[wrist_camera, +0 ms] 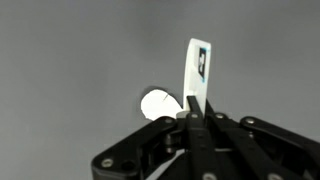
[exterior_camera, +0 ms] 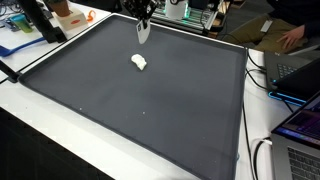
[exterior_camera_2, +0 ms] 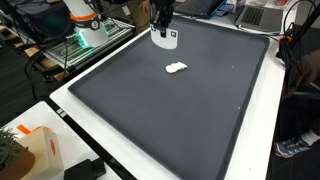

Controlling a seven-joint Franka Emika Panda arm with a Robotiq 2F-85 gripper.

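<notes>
My gripper (wrist_camera: 195,108) is shut on a thin white flat piece with a dark label (wrist_camera: 197,68), which sticks out past the fingertips. In both exterior views the gripper (exterior_camera: 143,22) (exterior_camera_2: 164,28) hangs over the far part of a dark grey mat (exterior_camera: 150,110) (exterior_camera_2: 180,120), with the white piece (exterior_camera: 142,33) (exterior_camera_2: 166,39) dangling just above it. A small white lump (exterior_camera: 139,62) (exterior_camera_2: 176,68) lies on the mat, a short way nearer than the gripper. In the wrist view the lump (wrist_camera: 155,103) sits just left of the fingers.
Laptops (exterior_camera: 300,130) and cables line one side of the mat, with a person's hand (exterior_camera: 290,38) behind them. An orange-and-white object (exterior_camera: 70,12) and clutter stand at the far corner. A light box (exterior_camera_2: 30,150) sits by the near corner.
</notes>
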